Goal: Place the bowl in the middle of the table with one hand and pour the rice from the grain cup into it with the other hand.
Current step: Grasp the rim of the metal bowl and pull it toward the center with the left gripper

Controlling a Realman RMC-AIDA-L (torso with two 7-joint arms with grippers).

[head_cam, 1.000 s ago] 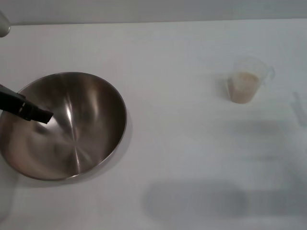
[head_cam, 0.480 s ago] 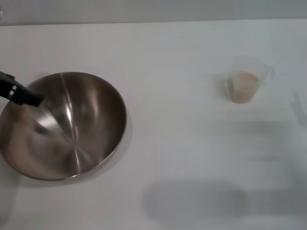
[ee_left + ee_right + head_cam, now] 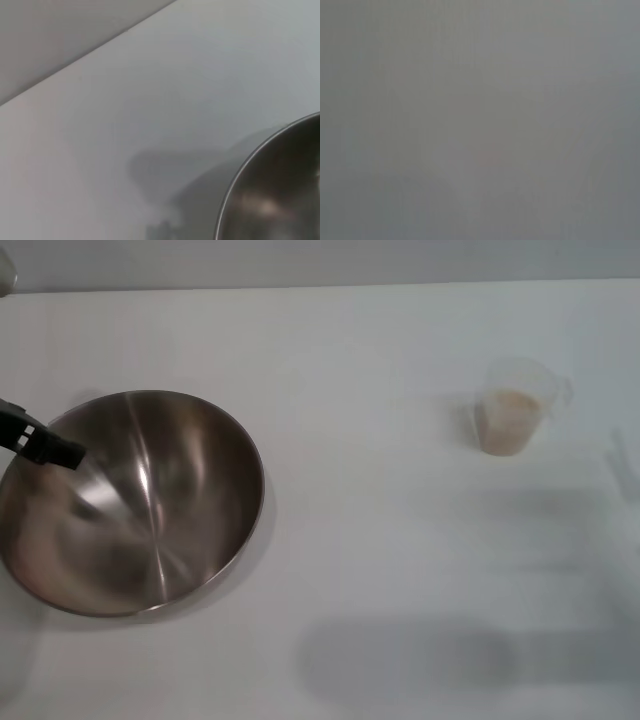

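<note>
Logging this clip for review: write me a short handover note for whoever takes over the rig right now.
Left gripper: at the left rim of the bowl; only one dark tip shows, so no firm grip is confirmed.
Right gripper: not in view.
The bowl sits on the left part of the table, not in the middle, and is empty.
The grain cup stands upright on the right, far side, untouched, with the rice inside.
Done: nothing finished.
Left: move the bowl to the middle with the left arm, then pick up the grain cup with the right and pour.

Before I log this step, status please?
Left gripper at steel bowl's left rim. Right gripper unseen. Clear grain cup partly full, far right. Path between clear.
</note>
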